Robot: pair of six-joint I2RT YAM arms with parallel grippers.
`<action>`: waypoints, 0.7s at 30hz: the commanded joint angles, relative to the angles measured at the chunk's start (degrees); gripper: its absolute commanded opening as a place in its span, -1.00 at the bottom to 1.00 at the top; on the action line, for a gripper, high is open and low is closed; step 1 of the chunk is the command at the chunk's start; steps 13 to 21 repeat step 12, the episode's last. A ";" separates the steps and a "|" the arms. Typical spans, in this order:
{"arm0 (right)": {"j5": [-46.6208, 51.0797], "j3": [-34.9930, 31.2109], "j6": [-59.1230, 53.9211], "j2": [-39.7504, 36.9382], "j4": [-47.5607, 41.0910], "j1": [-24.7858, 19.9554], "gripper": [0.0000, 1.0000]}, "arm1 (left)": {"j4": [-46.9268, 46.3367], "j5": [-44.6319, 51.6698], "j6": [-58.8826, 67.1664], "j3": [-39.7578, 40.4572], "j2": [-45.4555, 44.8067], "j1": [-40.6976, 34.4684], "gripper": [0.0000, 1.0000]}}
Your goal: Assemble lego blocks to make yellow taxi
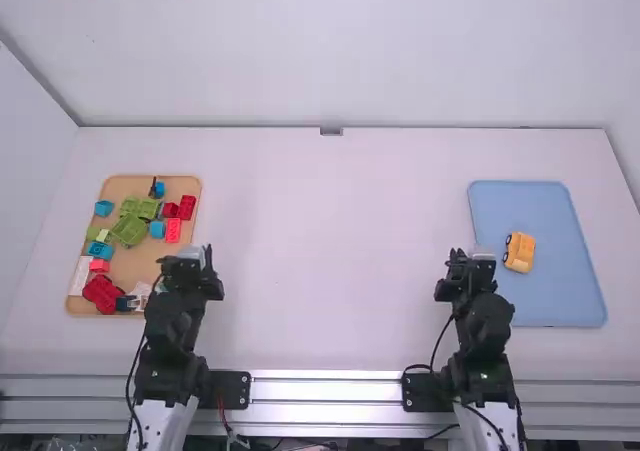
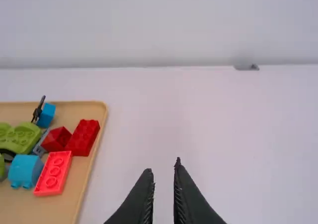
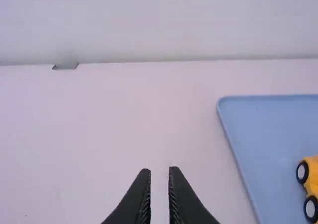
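We have both arms folded back low over the near part of the desk (image 1: 320, 251). The left fingers (image 1: 190, 258) are just beside the right edge of the tan tray (image 1: 144, 264); in the left wrist view they stand a little apart, with nothing between them. The right fingers (image 1: 470, 258) are near the left edge of the blue tray (image 1: 545, 301), likewise parted by a narrow gap and holding nothing.

Our yellow taxi (image 1: 519, 252) sits on the blue tray, nearer its left edge than its right. Its body carries black wheels (image 3: 302, 172) with white centres, on the side facing the middle of the desk. We cannot tell whether every block of it is in place.

On the tan tray we have the rest of the Lego in a loose spread. Toward the far right corner lie a dark red brick (image 2: 83, 137) and, beside it, a smaller dark red block (image 2: 56, 138). Just nearer to us is a bright red brick (image 2: 53, 173), with a rounded blue block (image 2: 22, 171) beside it. Green vehicle pieces (image 1: 128, 229) fill the middle, and a small blue block (image 1: 103, 208) lies near the left edge. Closer to us are another blue brick (image 1: 100, 251), a white piece (image 1: 79, 276) and a larger red piece (image 1: 102, 292).
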 commanded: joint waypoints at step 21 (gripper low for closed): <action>-0.14 -0.62 0.21 -7.44 -0.34 0.12 -1.00 | -0.27 0.25 -0.34 -0.51 -4.03 0.12 -1.00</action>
